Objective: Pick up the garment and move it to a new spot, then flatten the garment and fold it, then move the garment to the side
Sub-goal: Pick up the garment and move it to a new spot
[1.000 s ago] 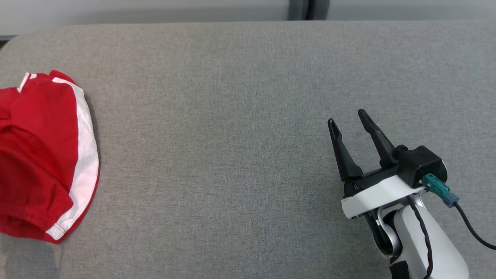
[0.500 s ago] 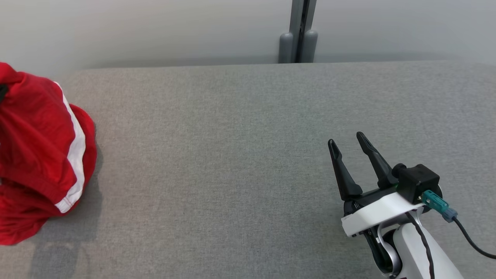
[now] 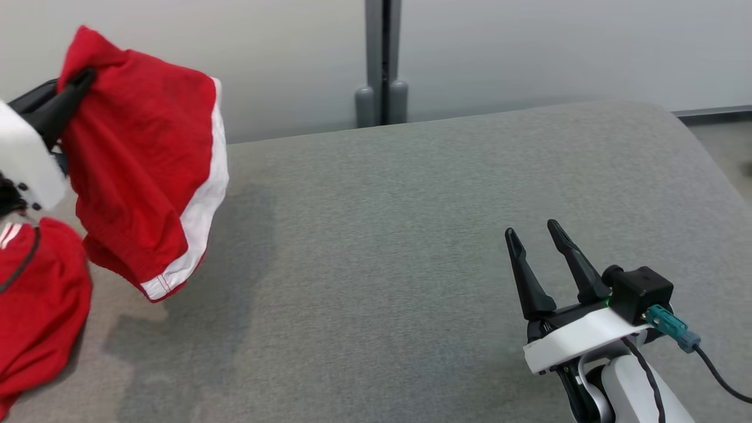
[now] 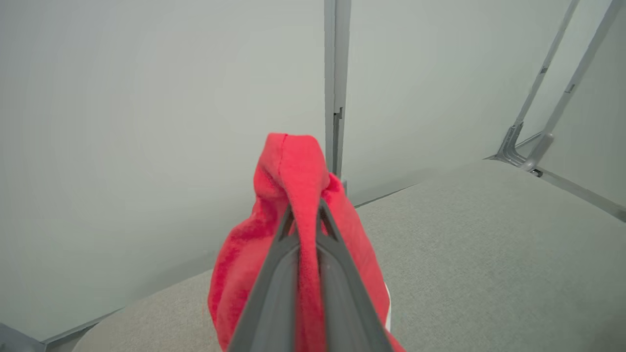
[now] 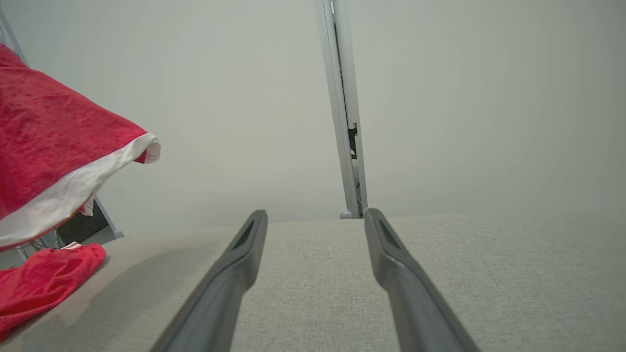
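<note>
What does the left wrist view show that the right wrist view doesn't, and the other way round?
Left wrist view, not the right: the left gripper shut on a fold of the red garment, and slanted metal struts at the far right. Right wrist view, not the left: the right gripper, open and empty, and more red cloth lying on the surface. Both: the hanging red garment, the grey padded surface and the pale wall with its upright post.

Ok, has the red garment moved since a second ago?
Yes. The garment lay flat on the grey cushion; now the left pincer holds much of it raised above that cushion.
</note>
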